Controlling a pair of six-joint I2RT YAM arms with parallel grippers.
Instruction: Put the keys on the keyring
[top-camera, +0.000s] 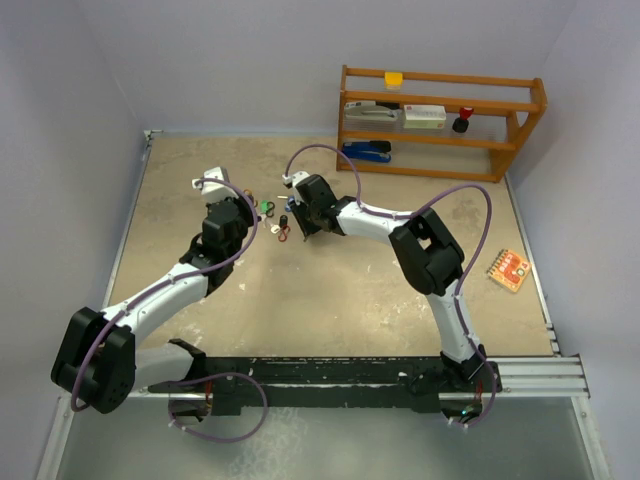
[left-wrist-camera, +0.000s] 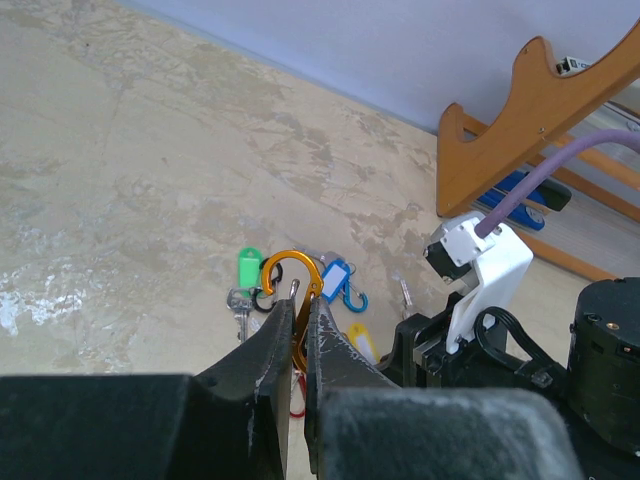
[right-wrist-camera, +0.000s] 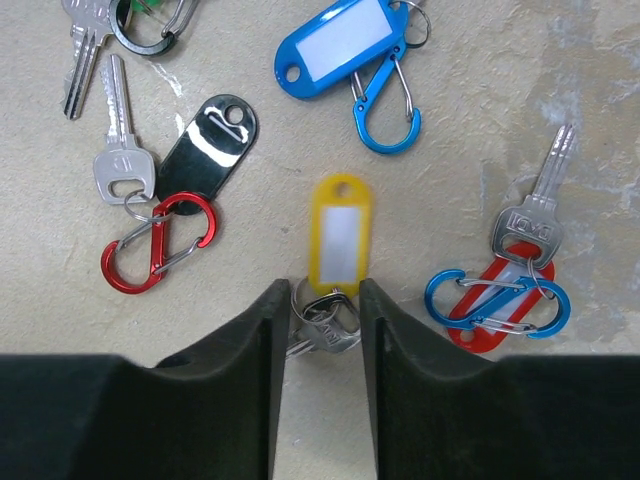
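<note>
My left gripper (left-wrist-camera: 300, 312) is shut on an orange carabiner keyring (left-wrist-camera: 291, 272) and holds it upright well above the table. The keys lie spread beyond it. In the right wrist view, my right gripper (right-wrist-camera: 322, 300) is open, its jaws down on either side of the metal key (right-wrist-camera: 331, 326) of the yellow tag (right-wrist-camera: 338, 234). Around it lie the blue tag (right-wrist-camera: 345, 38), the black tag (right-wrist-camera: 208, 135) with a red clip (right-wrist-camera: 155, 245), and the red tag (right-wrist-camera: 498, 305) under a blue clip. The green tag (left-wrist-camera: 247, 268) shows in the left wrist view. In the top view both grippers (top-camera: 250, 216) (top-camera: 291, 226) meet at the keys (top-camera: 274, 215).
A wooden shelf (top-camera: 440, 120) with a stapler and small items stands at the back right. A small orange notebook (top-camera: 508, 268) lies at the right edge. The right arm's purple cable (left-wrist-camera: 560, 170) and white mount hang close to my left gripper.
</note>
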